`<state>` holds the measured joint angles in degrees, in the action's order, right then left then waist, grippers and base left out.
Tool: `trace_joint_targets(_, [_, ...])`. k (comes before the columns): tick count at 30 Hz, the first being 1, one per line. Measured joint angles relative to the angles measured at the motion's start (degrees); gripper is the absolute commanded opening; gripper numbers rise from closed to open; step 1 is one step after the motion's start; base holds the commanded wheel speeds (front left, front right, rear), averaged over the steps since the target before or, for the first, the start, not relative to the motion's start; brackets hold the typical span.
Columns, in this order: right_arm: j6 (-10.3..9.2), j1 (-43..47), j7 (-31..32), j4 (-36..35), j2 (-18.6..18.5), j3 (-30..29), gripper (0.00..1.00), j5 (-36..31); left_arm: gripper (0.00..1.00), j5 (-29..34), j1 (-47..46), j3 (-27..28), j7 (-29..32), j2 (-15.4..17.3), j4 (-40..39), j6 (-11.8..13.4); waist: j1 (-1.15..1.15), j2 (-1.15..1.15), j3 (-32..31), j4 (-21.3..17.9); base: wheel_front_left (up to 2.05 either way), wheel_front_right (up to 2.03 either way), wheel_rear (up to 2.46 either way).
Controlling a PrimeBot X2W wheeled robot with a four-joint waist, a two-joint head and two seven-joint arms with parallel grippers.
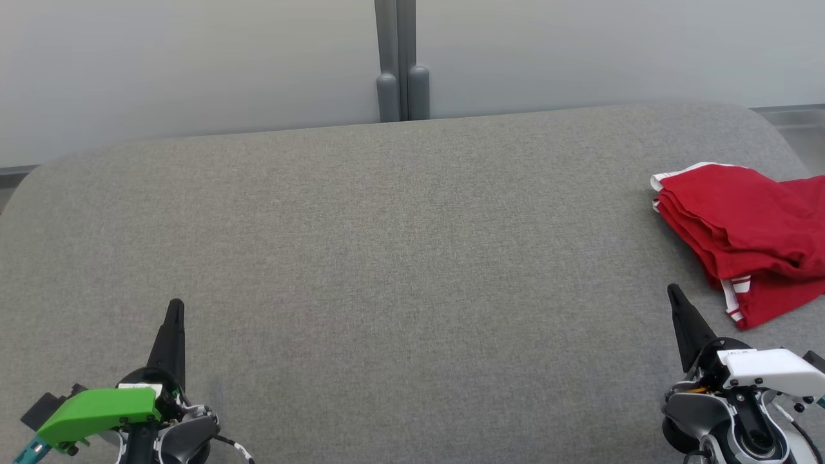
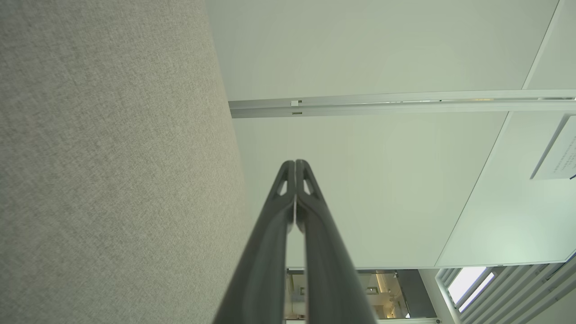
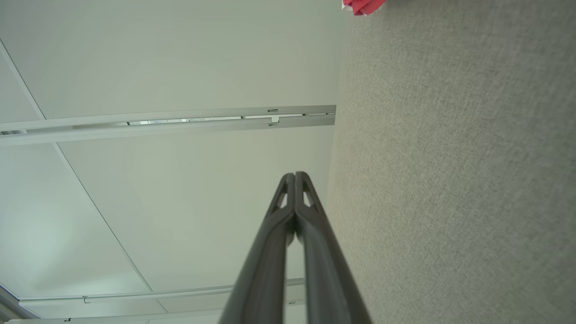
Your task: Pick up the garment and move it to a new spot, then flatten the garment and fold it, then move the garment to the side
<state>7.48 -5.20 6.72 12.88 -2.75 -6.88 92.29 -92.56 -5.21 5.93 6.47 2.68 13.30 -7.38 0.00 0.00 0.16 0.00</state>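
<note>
Head view: we are seeing the red garment point(image 1: 741, 238) lying at the gray desk's point(image 1: 399, 258) right edge, just beyond our right fingers point(image 1: 686, 328). Left wrist view: our left fingers point(image 2: 270, 252) are pressing together, clenched on nothing. Right wrist view: our right fingers are clenching likewise, empty.

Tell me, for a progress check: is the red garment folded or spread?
Folded, loosely: the garment shows stacked layers at its edge, lying on the grey surface.

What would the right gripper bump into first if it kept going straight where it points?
Probably the pale wall beyond the grey cushion; the right gripper points past the red garment, though depth is unclear.
</note>
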Motion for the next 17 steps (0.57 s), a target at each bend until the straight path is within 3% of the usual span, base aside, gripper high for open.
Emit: trace_joint_targets(17, [0.00,0.00,0.00,0.00,0.00,0.00,0.00,0.00,0.00,0.00,0.00,0.01,0.00,0.00,0.00,0.00,0.00,0.00,0.00,0.00,0.00,0.00,0.00])
